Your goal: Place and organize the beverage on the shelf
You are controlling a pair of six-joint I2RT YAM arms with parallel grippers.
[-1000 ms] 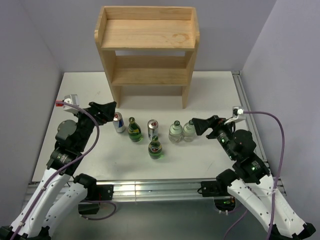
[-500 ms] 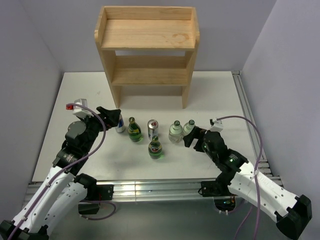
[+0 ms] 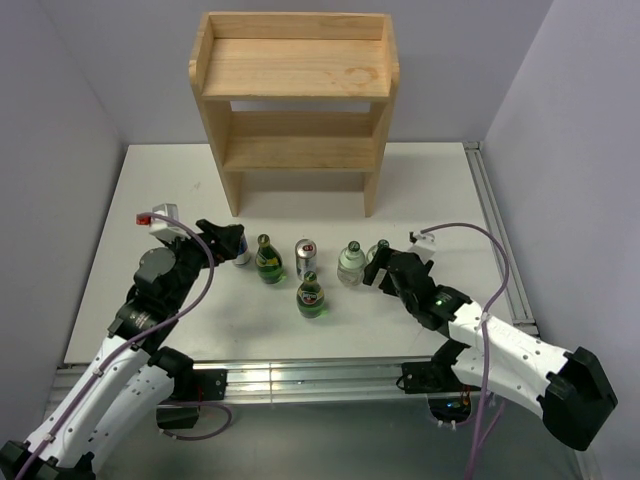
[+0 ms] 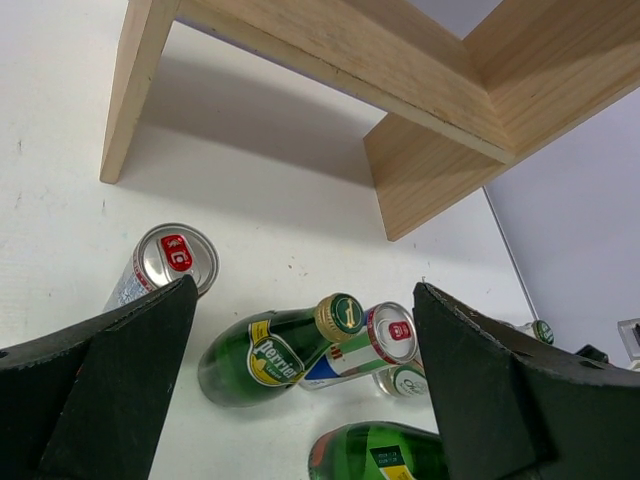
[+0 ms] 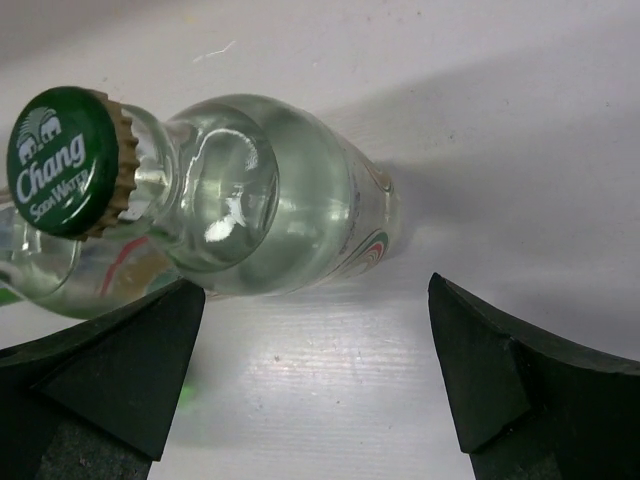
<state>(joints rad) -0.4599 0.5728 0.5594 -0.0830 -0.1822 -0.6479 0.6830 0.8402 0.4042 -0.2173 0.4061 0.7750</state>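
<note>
The pine shelf [image 3: 292, 70] stands at the back of the table, all tiers bare. Six drinks stand in front of it: a can [image 3: 240, 254], a green bottle [image 3: 267, 262], a second can [image 3: 305, 256], a nearer green bottle [image 3: 311, 297], and two clear bottles [image 3: 350, 264] [image 3: 379, 249] with green caps. My left gripper [image 3: 228, 242] is open beside the left can [image 4: 165, 262], with the green bottle [image 4: 270, 350] ahead between its fingers [image 4: 110, 380]. My right gripper [image 3: 378, 270] is open and low, its tips just short of the right clear bottle [image 5: 270, 200].
The white table [image 3: 430, 190] ends in a metal rail at the right [image 3: 492, 220] and along the front [image 3: 300, 372]. Grey walls close in both sides. The shelf's legs [image 4: 130, 90] stand just behind the drinks.
My right arm has swung left and dropped low, bringing its open gripper up to the right clear bottle. My left gripper has moved slightly right and nearer, beside the left can.
</note>
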